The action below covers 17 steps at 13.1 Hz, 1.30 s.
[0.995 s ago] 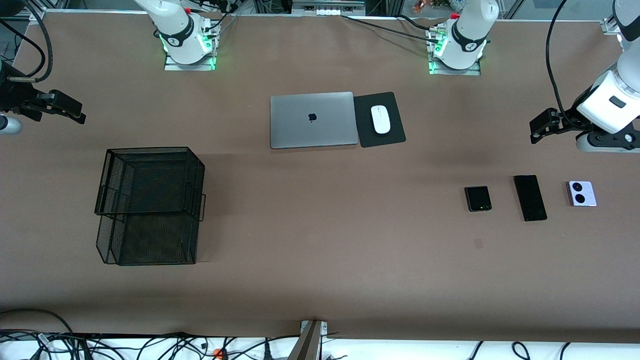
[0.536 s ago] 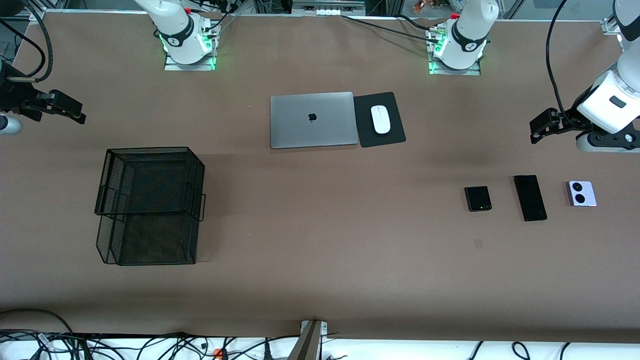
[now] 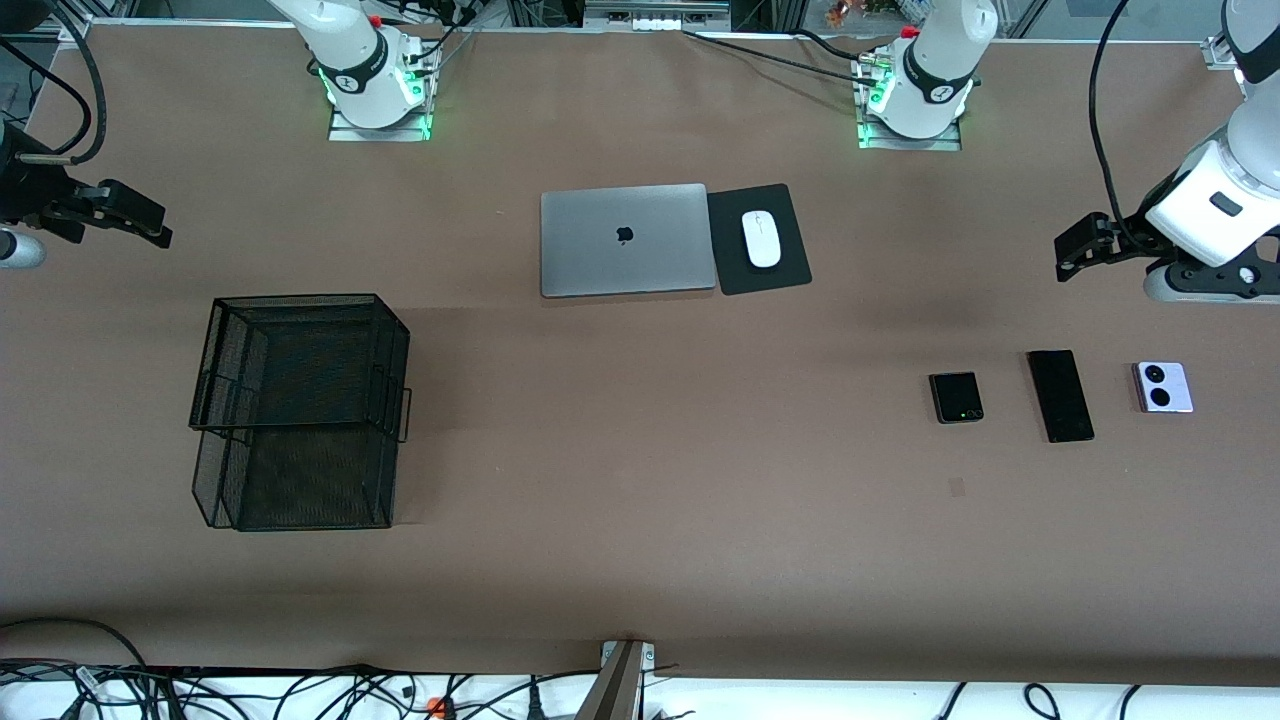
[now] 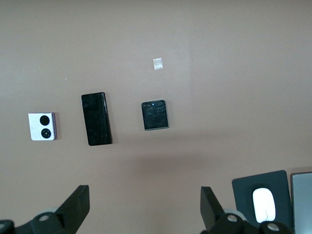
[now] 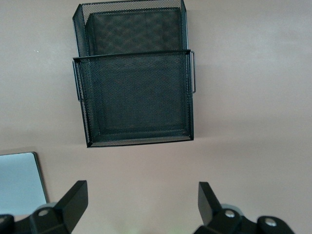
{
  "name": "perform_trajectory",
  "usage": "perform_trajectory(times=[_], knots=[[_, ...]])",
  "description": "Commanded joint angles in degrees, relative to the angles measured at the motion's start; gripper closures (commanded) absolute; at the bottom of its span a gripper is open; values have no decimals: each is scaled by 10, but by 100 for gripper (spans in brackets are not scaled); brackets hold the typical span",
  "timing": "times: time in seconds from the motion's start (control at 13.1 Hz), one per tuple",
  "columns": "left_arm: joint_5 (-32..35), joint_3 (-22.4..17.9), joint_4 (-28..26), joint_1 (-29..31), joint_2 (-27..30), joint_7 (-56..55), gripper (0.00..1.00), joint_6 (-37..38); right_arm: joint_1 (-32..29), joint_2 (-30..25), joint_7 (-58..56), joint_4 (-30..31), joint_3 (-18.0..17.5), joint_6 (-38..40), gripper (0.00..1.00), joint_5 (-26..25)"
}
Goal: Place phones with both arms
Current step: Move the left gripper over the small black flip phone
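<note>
Three phones lie in a row toward the left arm's end of the table: a small black flip phone (image 3: 956,397), a long black slab (image 3: 1060,395) and a lavender-white square one (image 3: 1163,387) with two black camera rings. The left wrist view shows the flip phone (image 4: 155,115), the slab (image 4: 96,119) and the lavender phone (image 4: 42,126) apart from the fingers. My left gripper (image 3: 1066,257) hangs open over bare tabletop, empty (image 4: 145,195). My right gripper (image 3: 155,232) hangs open and empty over bare tabletop at the right arm's end (image 5: 142,192).
A black mesh basket (image 3: 310,470) stands toward the right arm's end, also seen in the right wrist view (image 5: 136,97). A shut silver laptop (image 3: 625,240) and a white mouse (image 3: 761,238) on a black pad (image 3: 775,275) lie mid-table near the bases.
My left gripper has drifted slightly toward the bases' edge of the table. The right arm and the phones have not moved.
</note>
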State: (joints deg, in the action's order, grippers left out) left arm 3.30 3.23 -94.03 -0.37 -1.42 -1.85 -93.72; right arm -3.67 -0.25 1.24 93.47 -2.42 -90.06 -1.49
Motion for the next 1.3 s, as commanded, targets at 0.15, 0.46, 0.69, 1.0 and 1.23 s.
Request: perform_trajectory(times=[0.15,0.46,0.69,1.0,1.23], knots=[[-2,0,33,-4,-25,8,0,15,-5,-1,3,-2,-5,-2,0,8],[-1,0,35,-6,-31,11,0,15,-5,0,3,-2,-5,-2,0,8],[-3,0,22,-2,-51,17,0,30,-5,0,3,-2,-5,-2,0,9],[-4,-1,15,0,-121,12,0,-49,-5,0,3,-2,-5,-2,0,9],[-4,-1,3,1,-164,7,0,-118,-5,0,3,-2,-5,-2,0,9]])
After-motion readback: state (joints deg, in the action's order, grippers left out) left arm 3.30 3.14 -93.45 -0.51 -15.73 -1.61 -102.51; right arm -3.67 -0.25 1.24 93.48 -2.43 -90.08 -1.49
